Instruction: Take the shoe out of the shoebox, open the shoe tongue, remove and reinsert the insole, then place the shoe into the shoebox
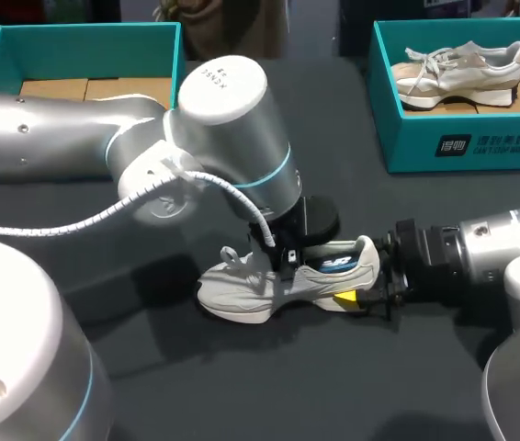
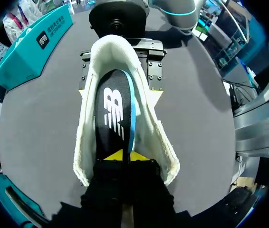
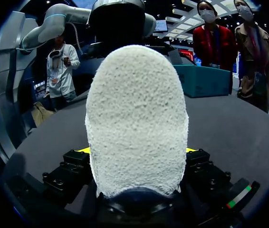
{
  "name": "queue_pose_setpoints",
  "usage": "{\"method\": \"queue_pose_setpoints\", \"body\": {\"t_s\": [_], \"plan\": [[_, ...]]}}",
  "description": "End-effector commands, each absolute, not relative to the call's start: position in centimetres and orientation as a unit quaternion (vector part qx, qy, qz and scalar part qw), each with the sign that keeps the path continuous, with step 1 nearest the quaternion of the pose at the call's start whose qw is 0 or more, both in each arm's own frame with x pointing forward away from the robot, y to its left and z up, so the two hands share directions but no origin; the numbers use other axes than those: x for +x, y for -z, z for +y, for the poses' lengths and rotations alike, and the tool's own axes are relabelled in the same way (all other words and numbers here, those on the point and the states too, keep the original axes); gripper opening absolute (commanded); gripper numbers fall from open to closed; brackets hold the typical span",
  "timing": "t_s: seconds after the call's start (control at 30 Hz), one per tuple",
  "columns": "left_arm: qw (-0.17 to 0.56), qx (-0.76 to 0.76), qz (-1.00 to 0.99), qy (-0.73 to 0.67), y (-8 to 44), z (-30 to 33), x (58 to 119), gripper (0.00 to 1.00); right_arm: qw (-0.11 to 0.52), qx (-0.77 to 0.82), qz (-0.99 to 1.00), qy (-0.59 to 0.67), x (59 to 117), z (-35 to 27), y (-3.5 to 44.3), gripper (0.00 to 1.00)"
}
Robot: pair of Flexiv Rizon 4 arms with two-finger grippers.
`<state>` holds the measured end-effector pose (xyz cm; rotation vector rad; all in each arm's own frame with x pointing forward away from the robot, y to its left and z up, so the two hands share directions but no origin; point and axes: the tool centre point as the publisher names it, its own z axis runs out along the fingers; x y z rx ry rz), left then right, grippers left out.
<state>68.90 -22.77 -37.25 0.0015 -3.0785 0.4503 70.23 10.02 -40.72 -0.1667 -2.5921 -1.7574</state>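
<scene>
Right end effector (image 3: 137,151) clamps the shoe (image 1: 242,289) at its heel; left end effector (image 2: 123,155) pinches the insole (image 2: 113,114) inside.

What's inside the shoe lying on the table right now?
A dark insole with a blue edge, pinched by the left claw. The toe end of the shoe is visible to the left of that claw.

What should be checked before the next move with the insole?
1. The right gripper is shut on the shoe at its heel: ok.
2. The left gripper is shut on the insole: ok.
3. Insole out of the shoe: not ok, mostly inside.
4. Shoe upright on the table: ok.
5. Tongue pulled open: cannot tell, the left arm hides it.
6. The empty shoebox is free: ok.
</scene>
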Motion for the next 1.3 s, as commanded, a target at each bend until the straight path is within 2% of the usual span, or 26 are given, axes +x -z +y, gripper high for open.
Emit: {"method": "queue_pose_setpoints", "body": {"t_s": [0.03,0.77,1.3], "plan": [[0.022,0.006,-0.984,-0.175,36.6,-22.0,69.0,0.0,0.003,-0.054,-0.828,0.558,70.2,10.1,40.7,0.0],[0.033,0.054,-0.971,-0.232,35.2,-20.2,69.7,0.0,0.003,-0.054,-0.828,0.558,70.2,10.1,40.7,0.0],[0.008,0.066,-0.966,-0.249,33.8,-24.9,70.7,0.0,0.003,-0.054,-0.828,0.558,70.2,10.1,40.7,0.0]]}}
